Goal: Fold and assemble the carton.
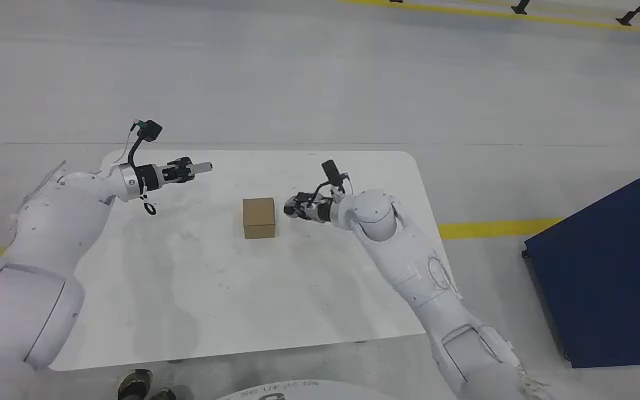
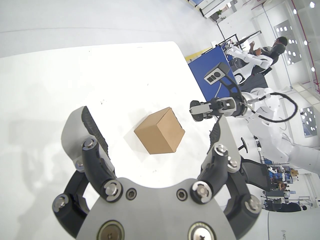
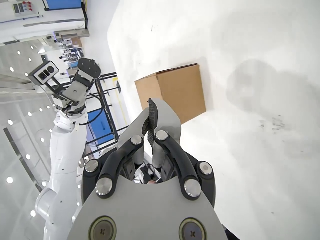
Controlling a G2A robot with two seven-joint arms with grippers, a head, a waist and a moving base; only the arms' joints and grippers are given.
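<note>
A brown carton [image 1: 259, 217] sits on the white table [image 1: 200, 300], roughly midway across it and somewhat nearer the far edge. It is a closed cube resting flat on its base, its top flaps down, with a seam showing along the top in the left wrist view [image 2: 160, 133]. Nothing is touching it.

The right gripper [image 1: 291, 207] hovers just beside the carton's right face, pointing at it, with a narrow gap between the two in the top view. In its own wrist view the fingers [image 3: 162, 116] are pressed together with nothing between them, and the carton [image 3: 180, 93] lies just beyond their tips. The left wrist view shows this gripper [image 2: 195, 111] near the carton's upper edge, apart from it.

The left gripper [image 1: 203, 167] is well apart from the carton, over the far left part of the table and pointing towards the carton's side. Its fingers [image 2: 72, 131] are spread wide and hold nothing; in its own wrist view the carton appears in the gap between them, farther off on the table [image 2: 75, 76].

On the floor to the right of the table are a yellow line [image 1: 490, 229] and a dark blue panel [image 1: 600, 270]
</note>
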